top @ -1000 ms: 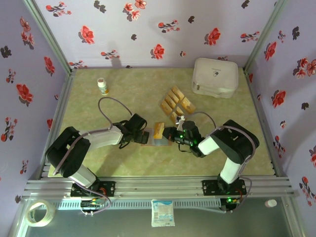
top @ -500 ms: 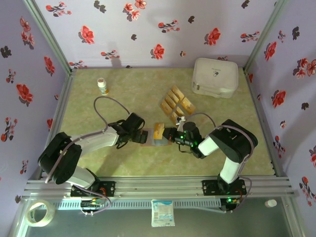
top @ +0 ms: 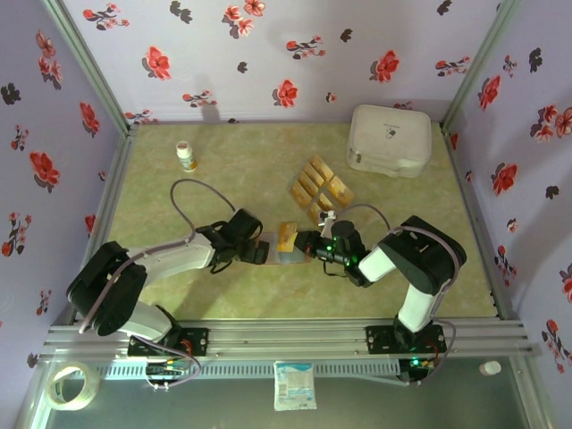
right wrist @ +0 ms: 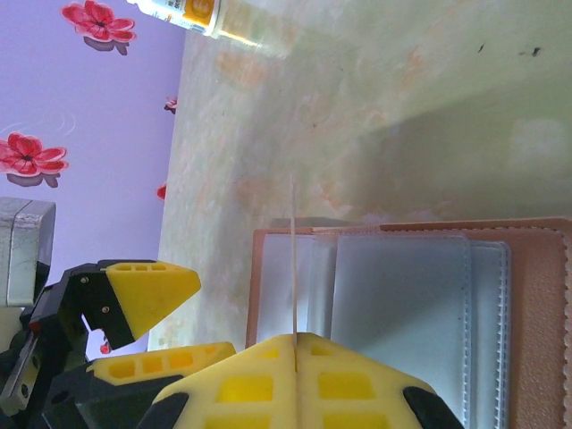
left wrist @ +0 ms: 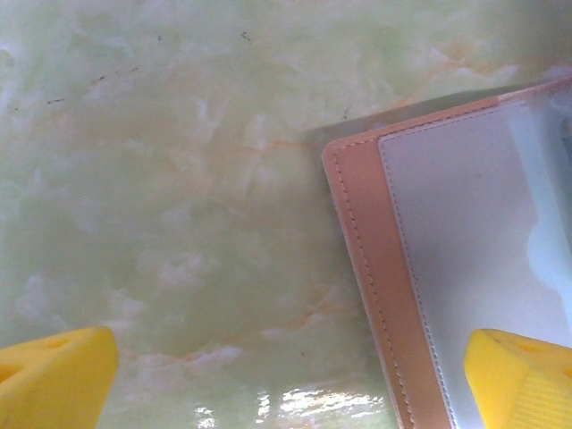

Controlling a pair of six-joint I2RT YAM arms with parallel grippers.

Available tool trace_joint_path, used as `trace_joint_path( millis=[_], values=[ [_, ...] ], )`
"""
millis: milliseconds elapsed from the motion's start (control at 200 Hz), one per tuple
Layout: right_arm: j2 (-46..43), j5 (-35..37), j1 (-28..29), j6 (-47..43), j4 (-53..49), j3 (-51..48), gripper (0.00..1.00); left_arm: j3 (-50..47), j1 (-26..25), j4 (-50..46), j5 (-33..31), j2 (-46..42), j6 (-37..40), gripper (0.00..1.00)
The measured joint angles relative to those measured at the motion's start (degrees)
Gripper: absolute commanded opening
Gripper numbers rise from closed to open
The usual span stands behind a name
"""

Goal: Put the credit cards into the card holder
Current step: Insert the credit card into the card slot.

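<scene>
The card holder (top: 288,256) lies open on the table, its reddish-brown edge (left wrist: 357,268) and greyish pockets (right wrist: 402,295) facing up. My right gripper (top: 302,241) is shut on one tan credit card (top: 286,235), which is held roughly flat just above the holder's middle and appears as a thin line (right wrist: 292,259) rising from the closed fingertips (right wrist: 297,344). My left gripper (top: 258,248) is open and low at the holder's left edge, one yellow finger (left wrist: 54,375) over bare table and the other (left wrist: 523,380) over the holder's inside. Several more credit cards (top: 320,188) lie fanned out behind.
A big white rounded box (top: 389,138) sits at the back right. A small white bottle (top: 186,156) stands at the back left and also lies across the top of the right wrist view (right wrist: 179,11). Flowered walls close three sides of the pale green table (top: 223,286).
The left arm has risen slightly and its gripper has edged slightly toward the card holder. The right gripper and its card have stayed where they were.
</scene>
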Motion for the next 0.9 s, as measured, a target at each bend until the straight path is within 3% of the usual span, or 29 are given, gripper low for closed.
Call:
trace_joint_path(
  millis=[900],
  values=[
    [1.40, -0.22, -0.42, -0.04, 0.87, -0.57, 0.00, -1.49, -0.24, 0.90, -0.96, 2.27, -1.46, 1.00]
  ],
)
